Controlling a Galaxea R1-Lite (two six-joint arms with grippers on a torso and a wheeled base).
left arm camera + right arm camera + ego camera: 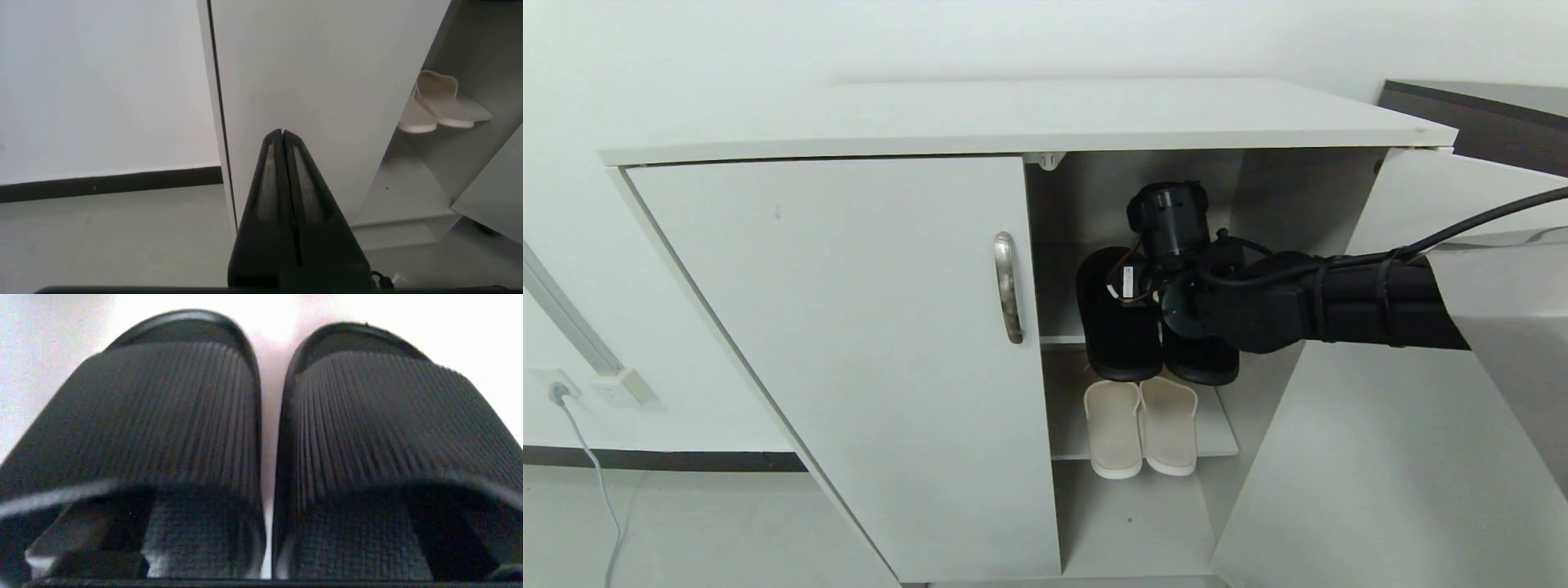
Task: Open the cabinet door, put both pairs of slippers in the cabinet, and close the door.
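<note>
Placing the black slippers (1119, 327) appears to be the step in hand. They lie at the front edge of the upper shelf (1058, 339), above the white pair (1141, 426). They are not gripped by the right arm (1298, 302). The left gripper (282, 135) is closed and empty. Withdrawal and shutting the open door (1380, 457) are judged to be next.

Slipper pair (1119, 331) at upper shelf (1060, 336), second pair (1141, 426) on shelf beneath (1217, 445)
</note>
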